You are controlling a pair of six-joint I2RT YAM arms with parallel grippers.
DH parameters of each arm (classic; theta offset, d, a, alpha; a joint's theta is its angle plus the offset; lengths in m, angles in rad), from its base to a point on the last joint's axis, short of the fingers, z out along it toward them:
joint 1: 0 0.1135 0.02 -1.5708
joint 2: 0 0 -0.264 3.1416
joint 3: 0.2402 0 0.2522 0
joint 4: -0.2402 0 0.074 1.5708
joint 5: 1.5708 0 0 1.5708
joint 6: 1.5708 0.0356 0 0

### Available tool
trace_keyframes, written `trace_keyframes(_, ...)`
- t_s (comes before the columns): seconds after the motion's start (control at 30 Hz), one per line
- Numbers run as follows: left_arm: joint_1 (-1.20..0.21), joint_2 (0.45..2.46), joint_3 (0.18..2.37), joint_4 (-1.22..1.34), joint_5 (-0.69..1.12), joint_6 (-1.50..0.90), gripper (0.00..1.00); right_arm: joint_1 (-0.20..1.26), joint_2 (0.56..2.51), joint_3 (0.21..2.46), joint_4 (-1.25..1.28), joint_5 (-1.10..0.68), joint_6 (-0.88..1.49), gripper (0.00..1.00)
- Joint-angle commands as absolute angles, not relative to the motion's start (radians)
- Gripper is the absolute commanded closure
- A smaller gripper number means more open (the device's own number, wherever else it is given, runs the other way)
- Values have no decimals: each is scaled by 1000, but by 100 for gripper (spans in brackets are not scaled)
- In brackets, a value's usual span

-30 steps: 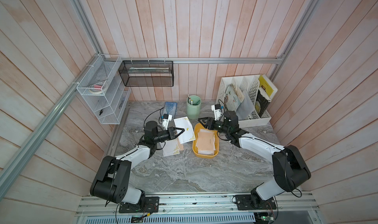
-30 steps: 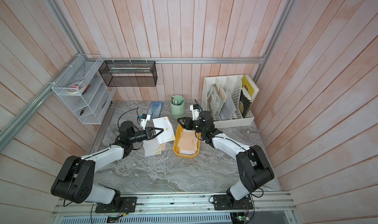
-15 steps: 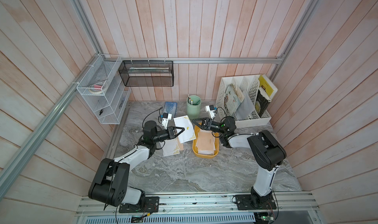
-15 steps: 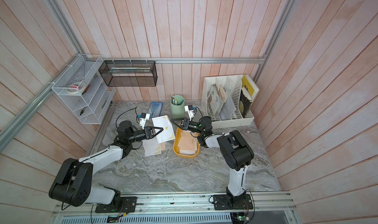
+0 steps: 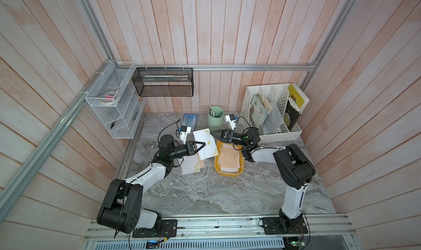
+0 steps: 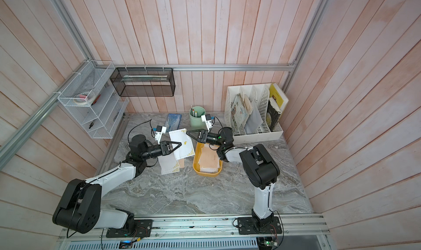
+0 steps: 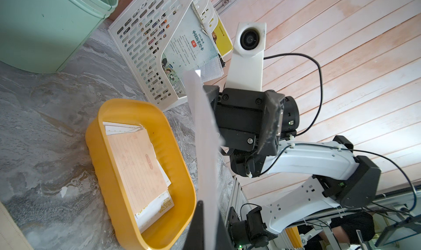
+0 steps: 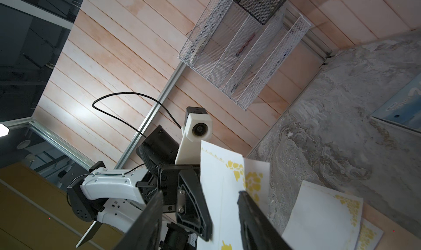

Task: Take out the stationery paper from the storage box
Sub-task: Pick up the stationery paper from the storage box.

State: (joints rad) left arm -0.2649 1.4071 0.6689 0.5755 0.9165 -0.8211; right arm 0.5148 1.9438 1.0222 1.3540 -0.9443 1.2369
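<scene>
The left gripper (image 5: pixel 202 144) is pinching 1 white stationery paper sheet (image 5: pixel 205 136) above the desk (image 5: pixel 205 191) at frame centre; the right gripper (image 5: pixel 212 133) is hovering with jaws spread at its upper-right edge. Just right, 1 storage box (image 5: pixel 227 174) is holding 1 peach sheet (image 5: pixel 229 156) atop white ones; bare desk is lying open below.

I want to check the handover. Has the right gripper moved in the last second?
Yes. In both top views the right gripper has shifted slightly away from the file organizer, toward the stationery paper held by the left gripper.
</scene>
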Motion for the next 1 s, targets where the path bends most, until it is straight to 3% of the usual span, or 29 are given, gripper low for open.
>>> trace_keyframes(0.0,-269,1386,657,582,932,-818,100,515,1965,1037,1350,-964,1218,45)
trace_keyframes(0.33,-269,1371,659,556,926,-805,100,489,1899,991,1138,-935,1050,46)
trace_keyframes(0.73,-269,1371,649,553,924,-807,100,545,2015,1105,1346,-970,1217,45)
trace_keyframes(0.83,-268,1368,649,544,918,-801,100,534,2040,1105,1448,-971,1297,51)
trace_keyframes(0.97,-270,1366,647,533,915,-796,100,514,2045,1083,1534,-964,1361,67)
